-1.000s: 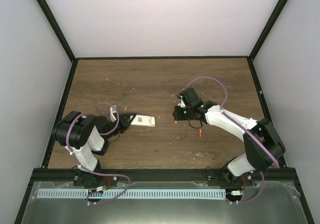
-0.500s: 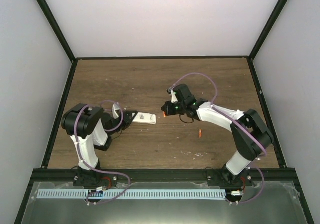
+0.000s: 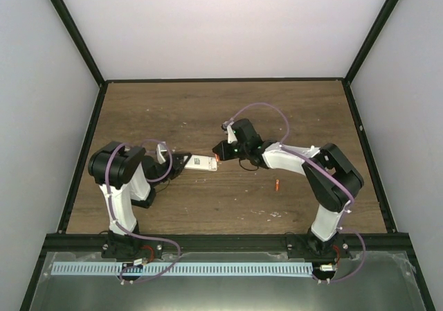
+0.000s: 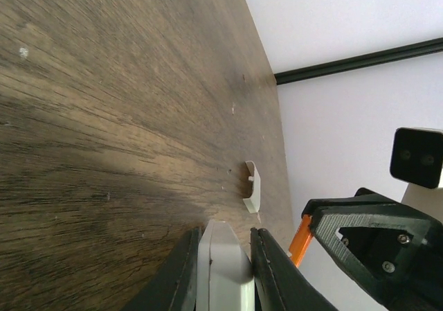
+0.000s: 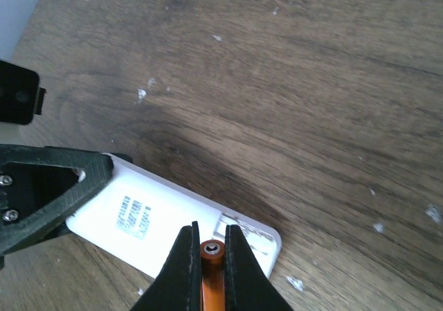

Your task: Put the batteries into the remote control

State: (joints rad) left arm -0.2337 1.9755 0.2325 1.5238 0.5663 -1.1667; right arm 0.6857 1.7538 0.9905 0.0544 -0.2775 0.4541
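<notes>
Left jaws clamp remote control (image 5: pixel 159 224) above worktop (image 5: pixel 311 82); right jaws pinch one battery (image 5: pixel 212 283) just above its open bay (image 5: pixel 246 232). My worry: tilted entry jams it, or remote twists.

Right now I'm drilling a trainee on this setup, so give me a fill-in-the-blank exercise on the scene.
1. The left jaws are shut on the ____.
2. The right jaws grip an orange ____ close to the open compartment.
3. Another orange cylinder lies loose on the ____.
Missing words: remote control; battery; table.
</notes>
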